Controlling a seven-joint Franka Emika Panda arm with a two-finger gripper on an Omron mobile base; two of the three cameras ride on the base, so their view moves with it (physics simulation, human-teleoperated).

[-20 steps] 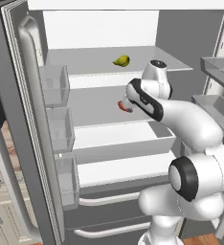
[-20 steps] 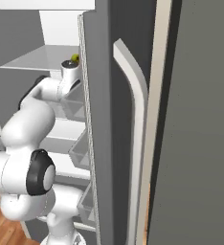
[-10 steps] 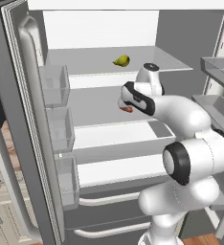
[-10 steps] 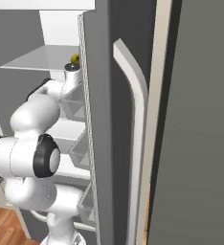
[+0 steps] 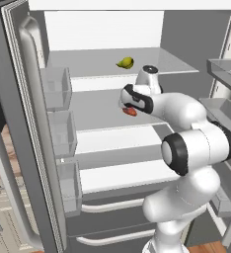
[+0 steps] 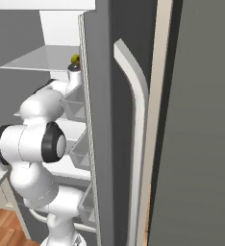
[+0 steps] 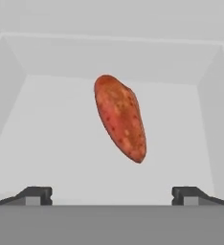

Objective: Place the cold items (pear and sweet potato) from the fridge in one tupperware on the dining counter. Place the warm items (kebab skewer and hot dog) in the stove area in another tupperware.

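A reddish-orange sweet potato (image 7: 121,117) lies on a white fridge shelf, ahead of my gripper (image 7: 111,195). The two dark fingertips stand wide apart, open, with nothing between them. In the left base view the sweet potato (image 5: 130,111) peeks out just under my hand on the second shelf. A yellow-green pear (image 5: 125,63) rests on the glass shelf above, behind and left of my wrist. The pear (image 6: 75,59) shows as a small spot by the door edge in the right base view. The kebab skewer, hot dog and tupperware are out of view.
The open left fridge door (image 5: 23,133) carries clear bins (image 5: 56,88) and a long handle. The right door (image 6: 129,144) stands close beside the arm. White shelves (image 5: 115,138) and drawers lie below my hand.
The arm has reached further into the fridge toward the sweet potato, with the hand shifting left and forward. The gripper stays open. The pear and sweet potato have not moved.
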